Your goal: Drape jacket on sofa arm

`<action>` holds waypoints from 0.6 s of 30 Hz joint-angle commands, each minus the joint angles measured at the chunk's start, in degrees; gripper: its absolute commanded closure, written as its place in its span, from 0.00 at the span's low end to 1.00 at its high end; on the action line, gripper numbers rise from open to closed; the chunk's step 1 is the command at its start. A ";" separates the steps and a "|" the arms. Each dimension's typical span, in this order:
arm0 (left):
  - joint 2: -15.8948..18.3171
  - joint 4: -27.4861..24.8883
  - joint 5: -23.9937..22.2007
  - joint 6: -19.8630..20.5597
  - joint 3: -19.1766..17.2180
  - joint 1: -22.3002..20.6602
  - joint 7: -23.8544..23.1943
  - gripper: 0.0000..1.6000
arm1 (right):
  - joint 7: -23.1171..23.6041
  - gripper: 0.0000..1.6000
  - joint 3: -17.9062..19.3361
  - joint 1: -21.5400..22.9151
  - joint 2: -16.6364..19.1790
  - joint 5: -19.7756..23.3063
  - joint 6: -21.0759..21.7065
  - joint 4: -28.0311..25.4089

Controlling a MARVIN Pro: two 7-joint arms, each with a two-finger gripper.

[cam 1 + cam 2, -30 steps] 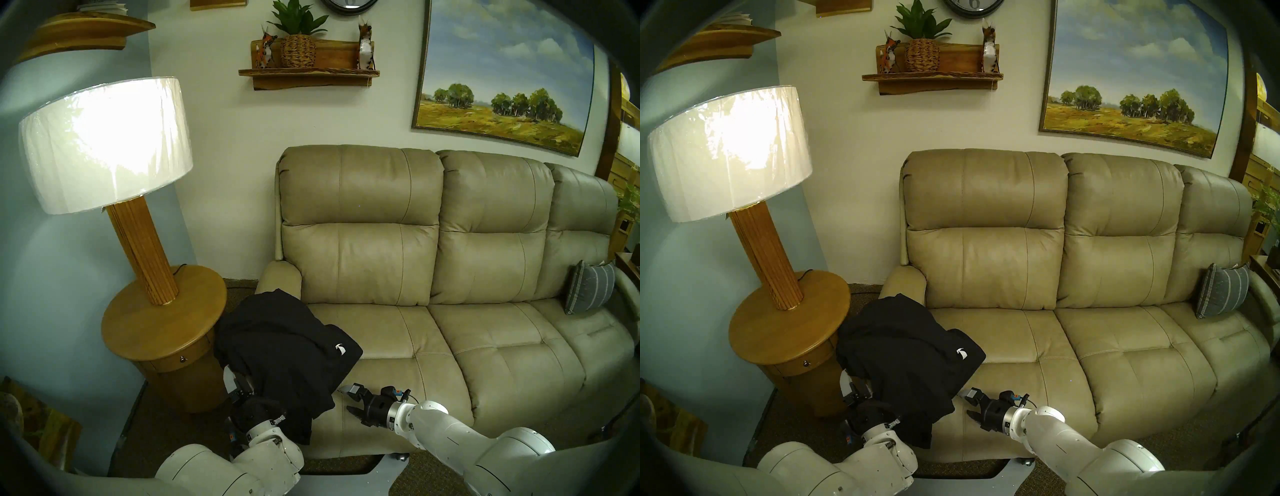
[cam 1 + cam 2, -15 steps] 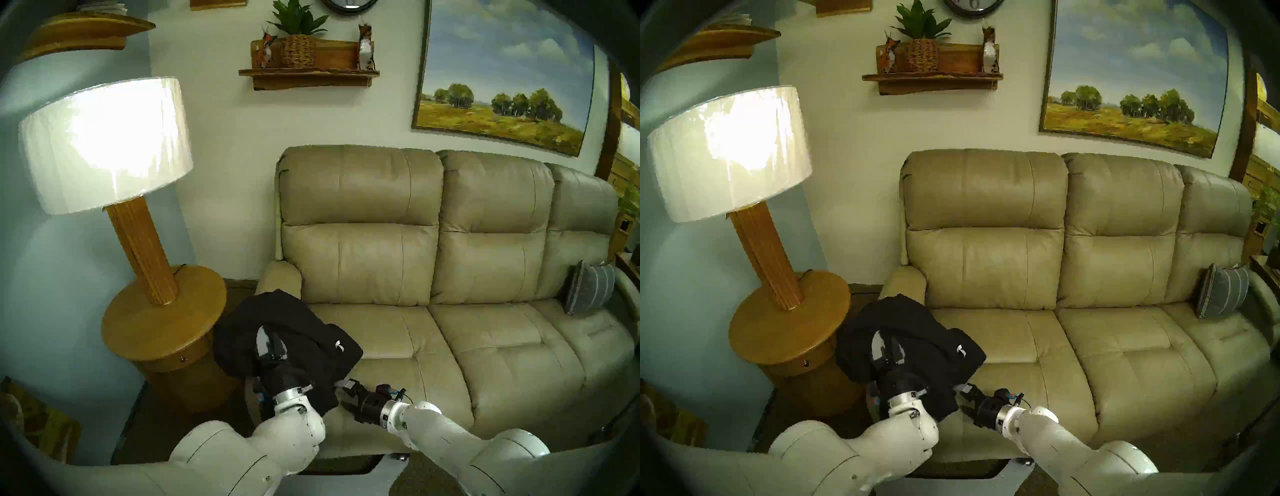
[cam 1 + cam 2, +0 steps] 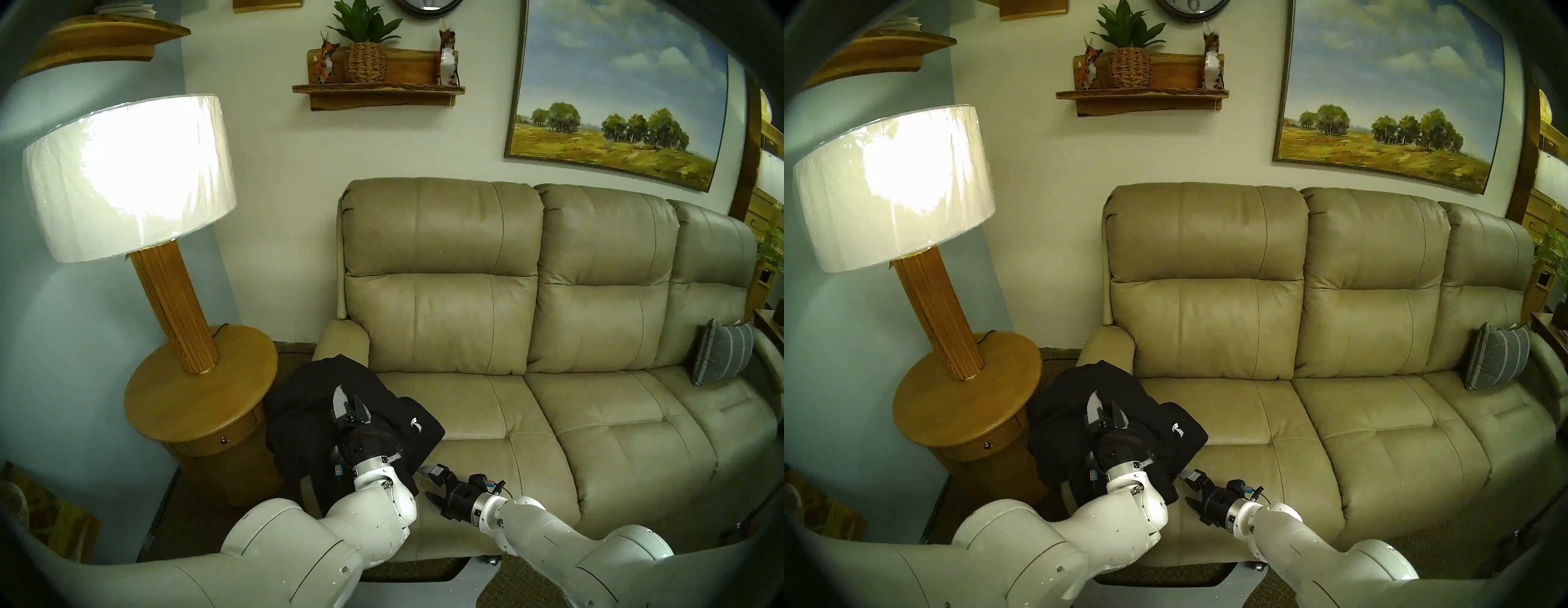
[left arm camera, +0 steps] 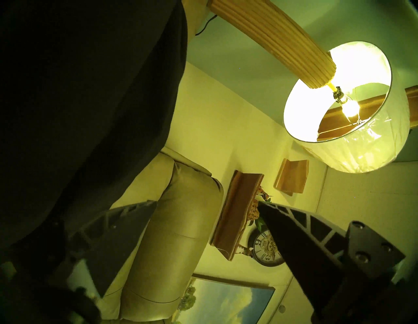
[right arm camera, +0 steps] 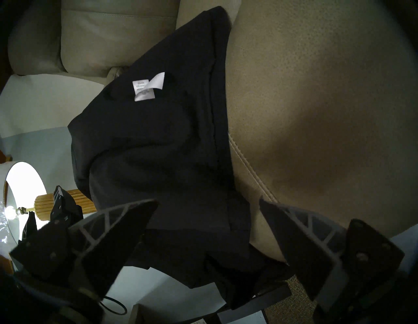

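The black jacket (image 3: 297, 429) lies draped over the front of the beige sofa arm (image 3: 344, 339), with one corner on the left seat cushion. It also shows in the head right view (image 3: 1059, 429). My left gripper (image 3: 348, 392) is open and empty, just above the jacket's top, fingers pointing up toward the backrest. In the left wrist view the jacket (image 4: 79, 90) fills the left side, beside the open left gripper (image 4: 208, 203). My right gripper (image 3: 426, 482) is open at the jacket's lower right hem. The right wrist view shows the jacket (image 5: 158, 147) and its white tag (image 5: 147, 88) beyond the open fingers (image 5: 126, 226).
A round wooden side table (image 3: 237, 382) with a lit lamp (image 3: 127, 178) stands close to the left of the sofa arm. A grey striped pillow (image 3: 721, 356) leans at the sofa's far right end. A wall shelf (image 3: 377, 91) hangs above the sofa.
My left arm rose from beside the jacket's hanging front and now stands above the jacket, gripper open. My right gripper moved in to the hem, then back a little. The jacket stayed put.
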 commanded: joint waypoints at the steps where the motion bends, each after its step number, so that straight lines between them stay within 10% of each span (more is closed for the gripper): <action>1: -0.41 -0.39 -0.62 -0.87 -1.06 -0.66 0.09 0.00 | -0.07 0.00 0.35 1.12 -0.74 0.27 -0.27 0.07; 18: -1.85 -0.39 -6.09 -3.88 -7.41 -1.68 5.20 0.00 | -0.16 0.00 1.01 1.50 -1.33 0.07 -1.12 1.29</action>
